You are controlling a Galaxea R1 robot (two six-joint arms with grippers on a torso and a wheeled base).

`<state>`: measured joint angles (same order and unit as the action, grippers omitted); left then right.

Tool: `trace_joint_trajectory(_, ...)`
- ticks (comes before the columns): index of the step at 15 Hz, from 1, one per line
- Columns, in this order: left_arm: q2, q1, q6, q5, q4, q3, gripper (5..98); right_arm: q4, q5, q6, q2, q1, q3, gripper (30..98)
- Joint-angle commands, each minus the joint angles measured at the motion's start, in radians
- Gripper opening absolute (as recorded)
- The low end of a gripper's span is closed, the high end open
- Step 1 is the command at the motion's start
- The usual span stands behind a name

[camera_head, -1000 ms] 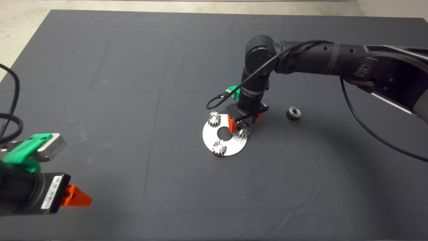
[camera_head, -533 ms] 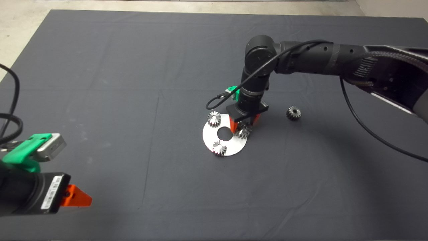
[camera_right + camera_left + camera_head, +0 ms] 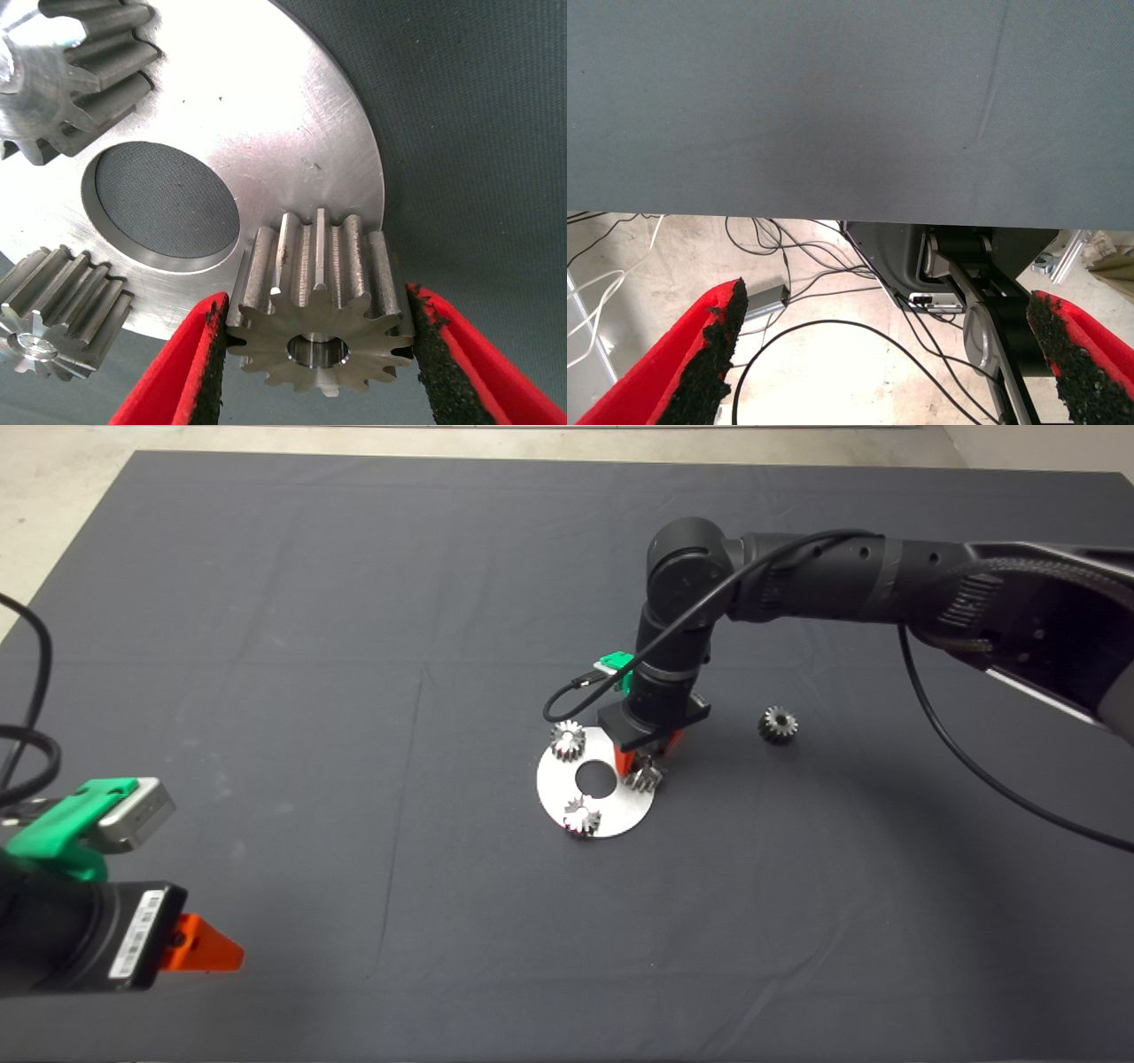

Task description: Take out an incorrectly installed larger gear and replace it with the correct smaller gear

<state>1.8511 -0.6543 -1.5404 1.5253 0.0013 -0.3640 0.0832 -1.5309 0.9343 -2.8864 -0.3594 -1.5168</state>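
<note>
My right gripper reaches down to the right edge of the round steel plate. Its two red fingers are shut on the larger gear, which still sits on the plate. In the right wrist view the black pads press both sides of this gear, whose central hole faces the camera. The smaller gear lies alone on the mat, to the right of the plate. My left gripper is parked at the lower left, open and empty.
Two other small gears sit on the plate around its central hole; they also show in the right wrist view. The dark mat covers the table. The left wrist view shows cables on the floor.
The right gripper's fingers have closed in from either side of the larger gear until they grip it. The wrist shifted slightly left. The left arm has not moved.
</note>
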Motion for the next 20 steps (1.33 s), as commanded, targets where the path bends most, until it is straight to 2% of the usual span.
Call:
trace_joint_trajectory(1, 0.000, -0.008, -0.009, 0.067, 0.006, 0.002, 79.4, 0.010, -0.063, 0.005, 0.003, -0.027, 0.029, 50.1)
trace_joint_trajectory(6, 0.000, -0.008, -0.009, 0.067, 0.006, 0.004, 79.4, 0.010, -0.063, 0.005, 0.006, -0.029, 0.029, 48.2)
trace_joint_trajectory(11, -0.001, -0.008, -0.009, 0.067, 0.008, 0.001, 79.4, 0.006, -0.063, 0.005, 0.002, -0.058, 0.035, 46.0)
trace_joint_trajectory(18, 0.000, -0.004, -0.009, 0.067, 0.022, -0.002, 79.4, -0.010, -0.064, 0.011, 0.007, -0.173, 0.090, 43.6)
trace_joint_trajectory(20, -0.002, -0.004, -0.009, 0.067, 0.023, -0.002, 79.4, -0.053, -0.064, 0.011, 0.055, -0.230, 0.095, 43.0)
